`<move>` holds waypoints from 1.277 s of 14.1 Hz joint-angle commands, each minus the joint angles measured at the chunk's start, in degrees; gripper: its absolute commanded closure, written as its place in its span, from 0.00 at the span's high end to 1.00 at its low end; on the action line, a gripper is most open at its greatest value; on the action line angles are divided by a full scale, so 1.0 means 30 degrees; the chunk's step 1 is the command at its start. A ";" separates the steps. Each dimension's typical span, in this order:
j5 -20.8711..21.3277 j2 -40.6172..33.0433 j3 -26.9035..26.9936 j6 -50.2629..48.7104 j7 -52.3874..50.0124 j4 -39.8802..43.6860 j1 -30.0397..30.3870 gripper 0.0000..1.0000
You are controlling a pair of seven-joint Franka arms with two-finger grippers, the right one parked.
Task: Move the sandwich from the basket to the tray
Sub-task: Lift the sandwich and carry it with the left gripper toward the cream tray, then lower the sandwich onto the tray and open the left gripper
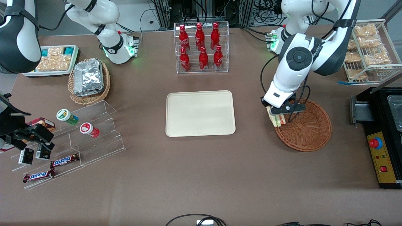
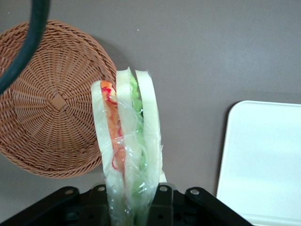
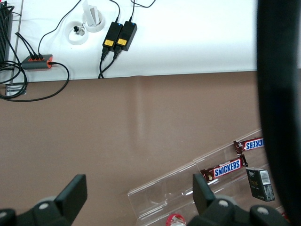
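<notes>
Left arm bent downward, gripper [image 1: 276, 116] clamped on sandwich [image 1: 277, 119], held off table over edge of basket [image 1: 306, 127] nearest tray [image 1: 200, 113]. Sandwich [image 2: 127, 146] upright in clear wrap, filling edge showing. Basket [image 2: 47, 117] looked empty, though arm hid part. Tray bare, well apart from basket.

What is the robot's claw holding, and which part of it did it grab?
The gripper, at the basket's edge, holds the sandwich by one end, pinching its bread faces.
</notes>
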 commanded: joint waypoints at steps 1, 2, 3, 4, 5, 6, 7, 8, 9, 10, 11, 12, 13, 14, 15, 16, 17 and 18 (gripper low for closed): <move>0.0363 0.0059 -0.0333 -0.0242 -0.0260 0.0331 -0.0747 0.00; 0.0566 0.0088 -0.0363 -0.0183 -0.0231 0.0360 -0.1215 0.00; 0.0713 0.0204 -0.0363 -0.0095 -0.0057 0.0447 -0.1655 0.00; 0.0715 0.0466 -0.0392 0.0080 -0.0055 0.0622 -0.2152 0.00; 0.0744 0.0759 -0.0363 0.0285 -0.0055 0.0711 -0.2708 0.00; 0.0860 0.1052 -0.0392 0.0519 -0.0055 0.0741 -0.3207 0.00; 0.1064 0.1403 -0.0363 0.0782 -0.0171 0.0741 -0.3705 0.00; 0.1182 0.1725 -0.0363 0.0988 -0.0172 0.0712 -0.4174 0.00; 0.1183 0.2048 -0.0363 0.1251 -0.0230 0.0741 -0.4469 0.01; 0.1183 0.2428 -0.0363 0.1630 -0.0347 0.0741 -0.4849 0.01; 0.1183 0.2751 -0.0363 0.1895 -0.0406 0.0741 -0.5201 0.01; 0.1183 0.3160 -0.0363 0.1956 -0.0465 0.0770 -0.5581 0.01; 0.1212 0.3541 -0.0363 0.2073 -0.0581 0.0944 -0.5933 0.01; 0.1213 0.3951 -0.0334 0.2277 -0.0814 0.1033 -0.6227 0.03; 0.1532 0.4274 -0.0334 0.2627 -0.1078 0.1034 -0.6462 0.03; 0.2260 0.4683 -0.0363 0.3007 -0.1631 0.1034 -0.6522 0.03; 0.2963 0.5268 -0.0363 0.3359 -0.2478 0.1063 -0.6784 0.03; 0.3667 0.5854 -0.0334 0.3711 -0.3154 0.1237 -0.7192 0.03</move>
